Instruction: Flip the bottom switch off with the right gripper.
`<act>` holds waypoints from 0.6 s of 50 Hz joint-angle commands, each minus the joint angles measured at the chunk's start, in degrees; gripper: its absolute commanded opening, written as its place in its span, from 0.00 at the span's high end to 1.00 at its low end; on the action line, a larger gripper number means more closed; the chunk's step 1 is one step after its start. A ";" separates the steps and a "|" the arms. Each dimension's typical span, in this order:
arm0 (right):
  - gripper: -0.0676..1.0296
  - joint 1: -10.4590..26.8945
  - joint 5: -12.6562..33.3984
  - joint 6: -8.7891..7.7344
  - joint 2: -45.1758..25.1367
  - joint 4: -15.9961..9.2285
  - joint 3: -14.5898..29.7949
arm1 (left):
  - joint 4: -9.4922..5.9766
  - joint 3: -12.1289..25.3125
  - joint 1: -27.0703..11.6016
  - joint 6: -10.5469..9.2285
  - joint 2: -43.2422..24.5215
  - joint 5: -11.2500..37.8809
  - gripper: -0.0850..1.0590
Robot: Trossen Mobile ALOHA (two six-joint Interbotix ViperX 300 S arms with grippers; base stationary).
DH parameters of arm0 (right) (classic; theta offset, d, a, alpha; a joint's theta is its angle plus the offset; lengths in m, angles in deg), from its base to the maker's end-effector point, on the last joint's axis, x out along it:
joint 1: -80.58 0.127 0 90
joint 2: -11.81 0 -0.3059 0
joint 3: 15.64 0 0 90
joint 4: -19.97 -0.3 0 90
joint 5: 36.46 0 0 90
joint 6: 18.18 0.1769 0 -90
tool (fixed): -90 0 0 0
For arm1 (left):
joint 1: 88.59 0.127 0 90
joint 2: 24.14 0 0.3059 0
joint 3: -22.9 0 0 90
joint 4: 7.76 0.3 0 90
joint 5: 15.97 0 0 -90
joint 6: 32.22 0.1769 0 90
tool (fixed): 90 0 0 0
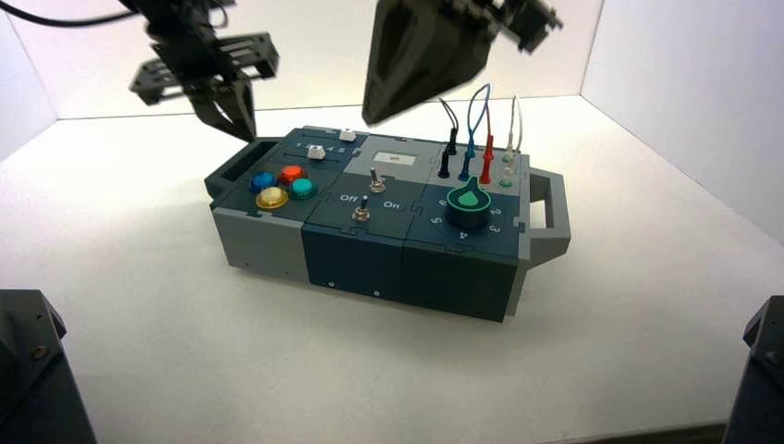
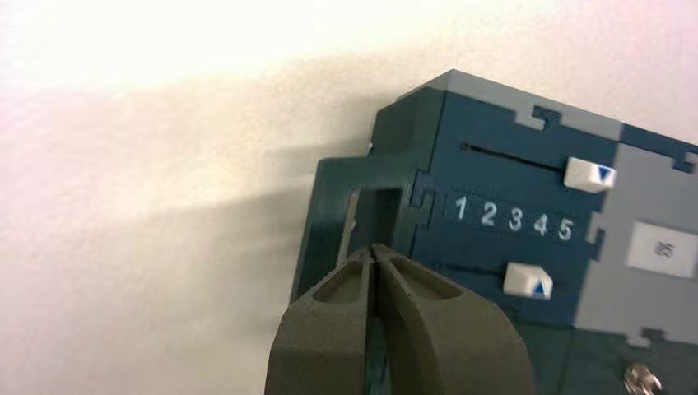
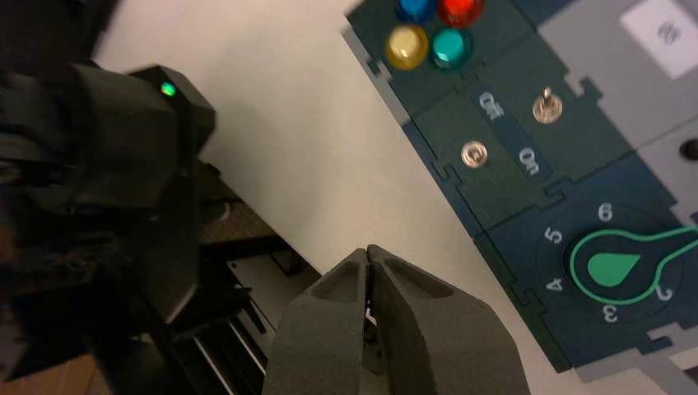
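The box [image 1: 407,199] sits in the middle of the frame on a pale worktop [image 1: 277,361]. The bottom switch [image 1: 361,212], a small metal toggle, is on a dark teal tile at the front middle of the box, just below the white "Off" and "On" lettering [image 3: 509,132]. Its twin toggle [image 1: 377,183] stands on the other side of the lettering; which way the bottom switch leans I cannot tell.

The right gripper [image 1: 372,118] hangs at the top centre of the frame, raised in front of the box's near edge and apart from the bottom switch. Its jaws are closed, tips together, with nothing between them.

The left gripper [image 1: 250,136] is at the upper left, near the box's left handle [image 1: 231,171]. Its jaws are also closed and empty.

Four buttons [image 1: 282,185], blue, red, yellow and green, lie left of the toggles, with two white sliders [image 1: 316,152] beyond them. A green-topped knob [image 1: 469,205] is to the right, with black, blue, red and white wires [image 1: 487,125] behind it.
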 commanded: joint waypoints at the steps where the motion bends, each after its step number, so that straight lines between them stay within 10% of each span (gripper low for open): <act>1: 0.96 0.35 -0.70 0.18 -2.46 -0.44 0.79 | 0.09 3.08 -1.05 0.44 -2.11 -0.35 0.95; 30: 0.96 -2.37 -1.67 0.35 -14.24 -0.44 3.87 | 0.18 7.21 -1.49 2.20 -9.49 0.18 0.95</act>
